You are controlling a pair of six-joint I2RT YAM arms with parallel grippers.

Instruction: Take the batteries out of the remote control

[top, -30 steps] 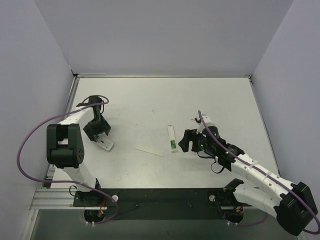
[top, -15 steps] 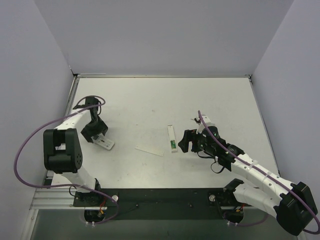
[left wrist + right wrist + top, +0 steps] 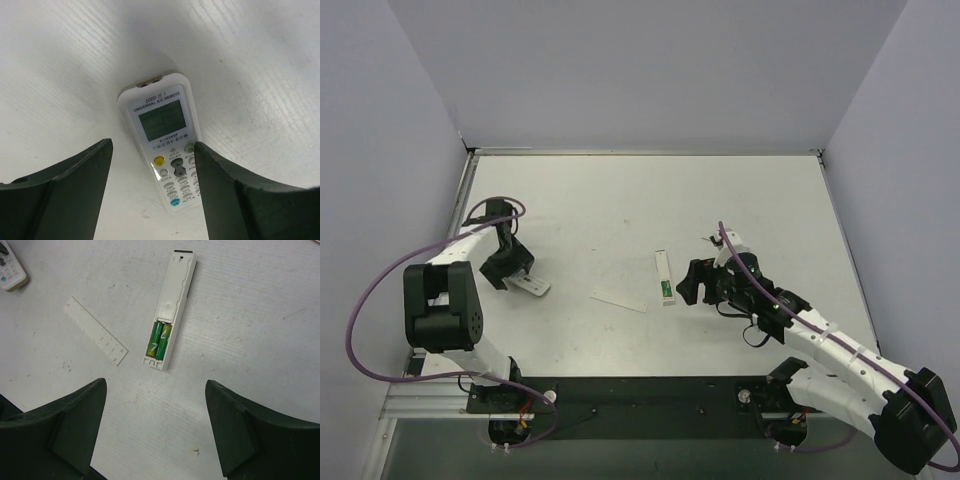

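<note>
- I am holding my right pincer [image 3: 155, 385] wide and empty, with its two dark, matte, wedge-shaped fingers [image 3: 65, 430] spread to either side.
- The remote control [image 3: 175, 295] is lying just ahead of that pincer on the worktop [image 3: 260, 320], back face up and apart from both fingers.
- It is showing as a slim, off-white plastic bar, with its battery bay [image 3: 156, 361] open at the end nearest the pincer.
- The batteries [image 3: 160, 340], two small glossy green cylinders with yellow markings, are sitting side by side in that bay.
- The cover [image 3: 95, 330], a thin, flat white strip, is lying ahead and to the left of the pincer, apart from the remote control.
- I am judging the cover step done and the unloading not yet begun: both batteries are waiting to come out.
- I am holding my left pincer [image 3: 152, 150] wide and empty too, over a second remote [image 3: 160, 120] that is white, round-cornered and button face up.
- The worktop is looking white, with fine grain and faint scuffs.
</note>
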